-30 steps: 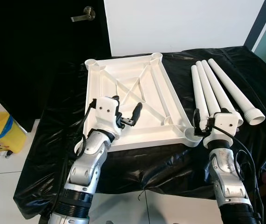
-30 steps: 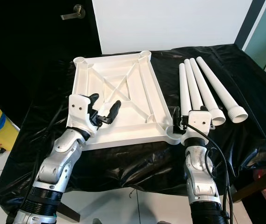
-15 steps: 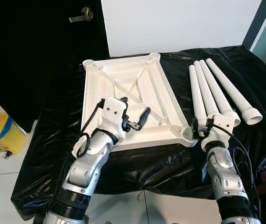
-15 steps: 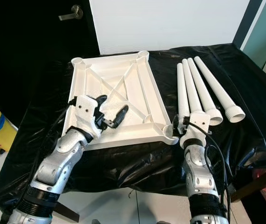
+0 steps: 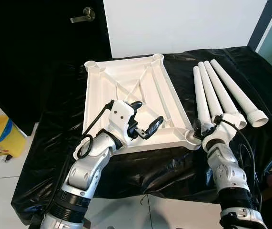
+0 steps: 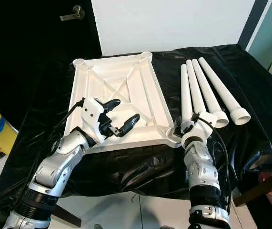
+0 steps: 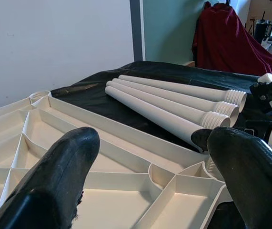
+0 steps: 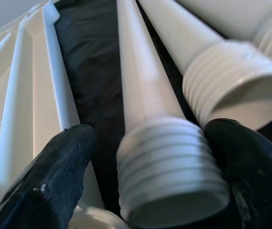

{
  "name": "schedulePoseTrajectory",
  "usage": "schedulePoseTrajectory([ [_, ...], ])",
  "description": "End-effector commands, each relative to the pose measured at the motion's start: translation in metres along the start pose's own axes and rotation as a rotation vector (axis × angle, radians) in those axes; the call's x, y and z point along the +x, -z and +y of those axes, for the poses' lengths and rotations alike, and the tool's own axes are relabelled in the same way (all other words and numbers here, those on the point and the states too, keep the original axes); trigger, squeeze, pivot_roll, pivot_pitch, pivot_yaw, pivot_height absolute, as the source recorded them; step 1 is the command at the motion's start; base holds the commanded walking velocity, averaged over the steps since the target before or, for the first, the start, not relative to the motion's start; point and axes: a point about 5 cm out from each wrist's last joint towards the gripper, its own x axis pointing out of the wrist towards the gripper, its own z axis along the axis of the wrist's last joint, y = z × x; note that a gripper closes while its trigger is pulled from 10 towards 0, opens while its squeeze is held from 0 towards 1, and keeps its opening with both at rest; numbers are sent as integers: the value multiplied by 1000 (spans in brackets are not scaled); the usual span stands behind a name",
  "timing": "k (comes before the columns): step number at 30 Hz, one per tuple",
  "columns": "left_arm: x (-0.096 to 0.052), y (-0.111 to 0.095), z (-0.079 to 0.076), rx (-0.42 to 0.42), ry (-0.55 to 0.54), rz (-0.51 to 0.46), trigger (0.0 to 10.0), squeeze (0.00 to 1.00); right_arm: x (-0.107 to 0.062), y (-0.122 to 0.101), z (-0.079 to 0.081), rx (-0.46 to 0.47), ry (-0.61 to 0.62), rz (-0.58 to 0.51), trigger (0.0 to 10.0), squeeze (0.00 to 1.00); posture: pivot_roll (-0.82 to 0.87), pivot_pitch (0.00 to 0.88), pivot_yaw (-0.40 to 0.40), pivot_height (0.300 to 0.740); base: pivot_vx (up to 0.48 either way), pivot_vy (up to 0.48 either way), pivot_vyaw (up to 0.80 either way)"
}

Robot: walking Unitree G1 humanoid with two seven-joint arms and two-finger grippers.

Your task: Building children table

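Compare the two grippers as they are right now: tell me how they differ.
The left gripper hovers over the upturned white tabletop with nothing between its fingers; the right gripper straddles the threaded end of the nearest table leg, not closed on it. The left gripper sits above the tabletop's near half; the right gripper sits beside its near right corner. Both are open, with black fingers.

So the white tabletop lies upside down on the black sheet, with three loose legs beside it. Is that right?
Not quite: there are four table legs, not three, as the right eye view shows. The rest holds: the white tabletop lies upside down, ribs up, on the black sheet, legs beside it.
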Motion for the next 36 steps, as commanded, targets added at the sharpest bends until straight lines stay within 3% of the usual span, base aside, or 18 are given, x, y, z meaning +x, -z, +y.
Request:
schedulePoseTrajectory([
  [1,-1,-2,0,0,-11,-4,10000,0,-1,7,3,49,2,48,10000,0,-50,0,10,740,0,0,0],
  [9,0,-3,0,-1,-10,-9,10000,0,1,12,4,85,10,114,10000,0,-53,0,9,740,0,0,0],
  [10,0,-4,0,-1,-15,-12,10000,0,1,14,4,102,6,137,4941,0,-53,0,7,740,0,0,0],
  [11,0,-4,0,-1,-15,-12,10000,0,1,14,4,102,6,137,4941,0,-53,0,7,740,0,0,0],
  [12,0,-4,0,-1,-19,-13,10000,0,2,14,4,112,6,141,0,0,-53,0,7,740,0,0,0],
  [15,1,-4,1,-3,-27,-14,10000,0,2,14,4,169,16,170,0,0,-53,0,6,740,0,0,0],
  [16,1,-5,1,-6,-34,-16,10000,0,2,12,5,231,13,184,0,0,-55,0,6,740,0,0,0],
  [21,1,-5,2,-10,-42,-19,10000,0,3,12,4,304,23,208,0,0,-56,0,5,740,0,0,0],
  [23,2,-7,3,-19,-52,-26,10000,0,3,4,9,259,-53,156,10000,0,-59,0,5,740,0,0,0],
  [24,2,-7,3,-19,-52,-26,10000,0,3,4,9,259,-53,156,10000,0,-59,0,5,740,0,0,0],
  [26,3,-7,4,-27,-65,-31,10000,0,-1,-5,13,120,-132,51,10000,0,-60,0,6,740,0,0,0],
  [27,3,-7,4,-27,-65,-31,10000,0,-1,-5,13,120,-132,51,10000,0,-60,0,6,740,0,0,0],
  [29,3,-7,5,-29,-77,-32,10000,0,-6,-17,17,-46,-191,-98,10000,0,-62,1,6,740,0,0,0],
  [36,3,-7,6,-35,-91,-34,10000,0,-15,-29,22,-142,-245,-236,10000,0,-64,3,5,740,0,0,0],
])
